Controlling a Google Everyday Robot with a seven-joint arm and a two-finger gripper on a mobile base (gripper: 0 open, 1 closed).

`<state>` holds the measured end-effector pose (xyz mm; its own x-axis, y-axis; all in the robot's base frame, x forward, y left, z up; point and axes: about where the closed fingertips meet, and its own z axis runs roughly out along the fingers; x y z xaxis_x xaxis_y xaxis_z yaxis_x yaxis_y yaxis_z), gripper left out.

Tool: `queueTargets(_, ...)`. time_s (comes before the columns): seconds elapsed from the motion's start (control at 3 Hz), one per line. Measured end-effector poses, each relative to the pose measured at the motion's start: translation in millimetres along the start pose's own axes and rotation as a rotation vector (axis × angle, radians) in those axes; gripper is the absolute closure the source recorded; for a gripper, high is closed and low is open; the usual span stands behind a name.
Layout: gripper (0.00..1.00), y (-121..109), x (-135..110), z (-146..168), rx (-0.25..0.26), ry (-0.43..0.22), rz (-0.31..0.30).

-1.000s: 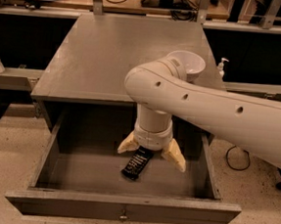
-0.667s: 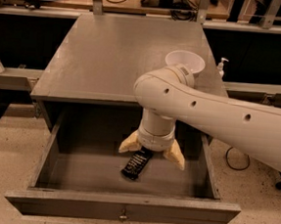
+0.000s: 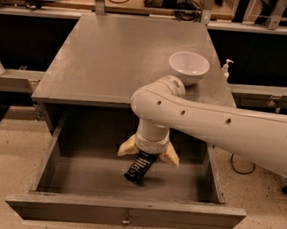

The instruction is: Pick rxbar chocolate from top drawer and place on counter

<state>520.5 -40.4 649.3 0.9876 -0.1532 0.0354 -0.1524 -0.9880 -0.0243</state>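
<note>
Single camera view, looking down on the cabinet. The top drawer (image 3: 125, 211) is pulled fully out toward the viewer; it is a wide, shallow grey metal tray with a plain front panel and a small central knob (image 3: 125, 219). The rxbar chocolate (image 3: 138, 169) is inside the drawer, near the middle of its floor and slightly toward the back; it is a small, flat, narrow rectangle in a black wrapper with faint pale lettering, set at an angle with its lower end toward the drawer front and to the left, and its upper end running up beneath the gripper; whether it rests flat on the drawer floor cannot be told. The gripper (image 3: 149, 157) hangs inside the drawer directly over the bar's upper end, on a thick white arm (image 3: 218, 125) that enters from the right; its two tan fingers (image 3: 128, 148) are spread wide, one to either side of the bar, and neither is closed against it; whether any part of the gripper touches the wrapper cannot be told. The counter (image 3: 113, 58) is the flat, dull grey top behind the drawer; a white bowl (image 3: 189, 66) stands upright near its right edge, well apart from the bar; a small pump bottle (image 3: 227, 68) stands just beyond that edge.
</note>
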Motion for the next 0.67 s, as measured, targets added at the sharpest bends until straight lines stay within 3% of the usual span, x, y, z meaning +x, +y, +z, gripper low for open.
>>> queueTargets(0.33, 0.0, -2, 15, 23, -0.029, 0.001, 0.025)
queueTargets(0.67, 0.18, -2, 21, 43, -0.033, -0.009, 0.073)
